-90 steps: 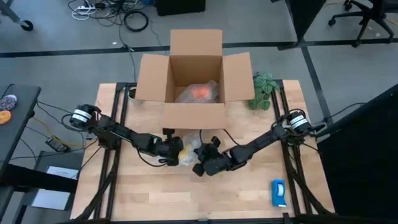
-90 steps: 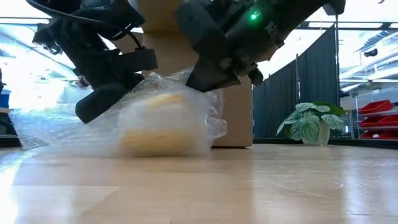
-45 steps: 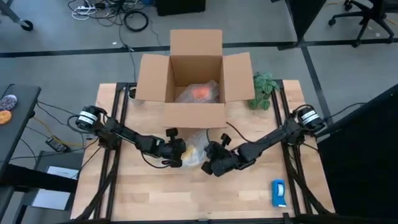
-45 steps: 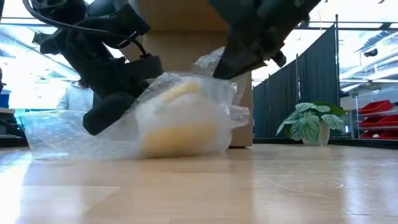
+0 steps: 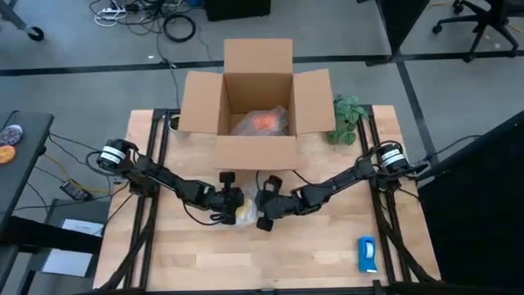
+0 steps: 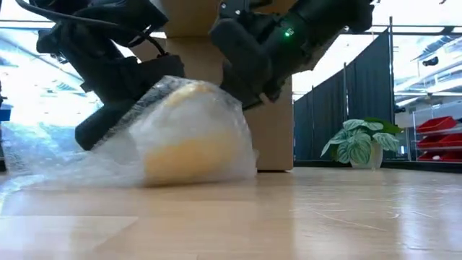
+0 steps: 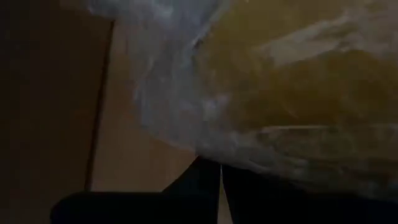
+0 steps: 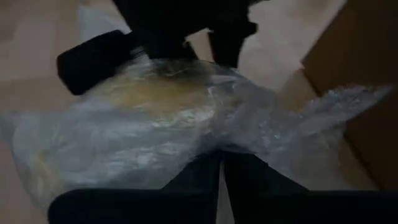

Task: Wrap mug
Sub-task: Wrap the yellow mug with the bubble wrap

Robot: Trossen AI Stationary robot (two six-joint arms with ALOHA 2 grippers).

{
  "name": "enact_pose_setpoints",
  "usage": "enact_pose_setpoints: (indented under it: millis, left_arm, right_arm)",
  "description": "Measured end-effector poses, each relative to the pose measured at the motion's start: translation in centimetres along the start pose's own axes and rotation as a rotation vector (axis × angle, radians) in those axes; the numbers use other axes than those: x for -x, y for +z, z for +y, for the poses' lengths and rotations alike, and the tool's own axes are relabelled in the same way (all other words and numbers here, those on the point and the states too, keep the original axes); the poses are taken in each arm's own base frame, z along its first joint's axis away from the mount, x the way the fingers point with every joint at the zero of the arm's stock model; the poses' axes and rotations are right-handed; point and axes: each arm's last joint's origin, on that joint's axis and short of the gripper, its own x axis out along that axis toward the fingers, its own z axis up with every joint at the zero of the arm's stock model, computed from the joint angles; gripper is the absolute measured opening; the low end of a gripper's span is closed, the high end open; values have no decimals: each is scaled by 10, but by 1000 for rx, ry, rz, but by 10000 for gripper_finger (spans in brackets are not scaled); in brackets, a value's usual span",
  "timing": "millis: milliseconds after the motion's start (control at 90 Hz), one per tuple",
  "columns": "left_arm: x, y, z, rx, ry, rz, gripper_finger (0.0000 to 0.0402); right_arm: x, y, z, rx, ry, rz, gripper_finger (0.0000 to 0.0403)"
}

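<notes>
On the pale wooden table [image 6: 303,217] sits a yellowish mug [image 6: 189,148], blurred inside bubble wrap [image 6: 65,162]. The left gripper [image 5: 227,205] and right gripper [image 5: 264,211] each pinch the wrap with fingers together. Behind stands an open cardboard box [image 5: 246,102] holding an orange bundle, beside a plant [image 6: 357,144] and dark curtains.

Box [image 5: 255,115] is blocking the far side; plant [image 5: 347,119] is crowding its right; near surface [image 5: 246,258] is lying open.
</notes>
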Motion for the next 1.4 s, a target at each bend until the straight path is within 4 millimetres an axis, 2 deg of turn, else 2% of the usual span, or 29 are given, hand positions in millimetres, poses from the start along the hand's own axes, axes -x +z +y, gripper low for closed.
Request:
enact_pose_setpoints:
  millis: [156, 300, 467, 678, 944, 1067, 1189, 1256, 1400]
  left_arm:
    - [0, 2, 0, 10, 0, 3, 0]
    - [4, 2, 0, 5, 6, 8, 0]
    - [8, -1, 3, -8, 31, 31, 0]
    - [8, -3, 4, -14, 36, 47, 0]
    - [8, -3, 4, -16, 26, 51, 0]
    - [9, -3, 3, -20, 24, 49, 0]
    - [8, -3, 3, -20, 25, 45, 0]
    - [8, -2, 3, -18, 26, 37, 0]
    - [9, -1, 3, -23, 24, 28, 0]
  right_arm:
    - [4, 0, -6, -12, 67, 82, 37]
    - [22, 4, -6, -7, 104, 150, 75]
    - [48, 16, -10, -9, 114, 156, 108]
    - [77, 23, -19, -54, 128, 224, 112]
    - [93, 22, -15, -58, 112, 234, 111]
    - [83, 15, -17, -9, -14, 236, 108]
    - [60, 12, -22, 34, -92, 198, 87]
    - [42, 9, -22, 47, -65, 181, 68]
    - [1, 1, -13, 73, 117, 109, 18]
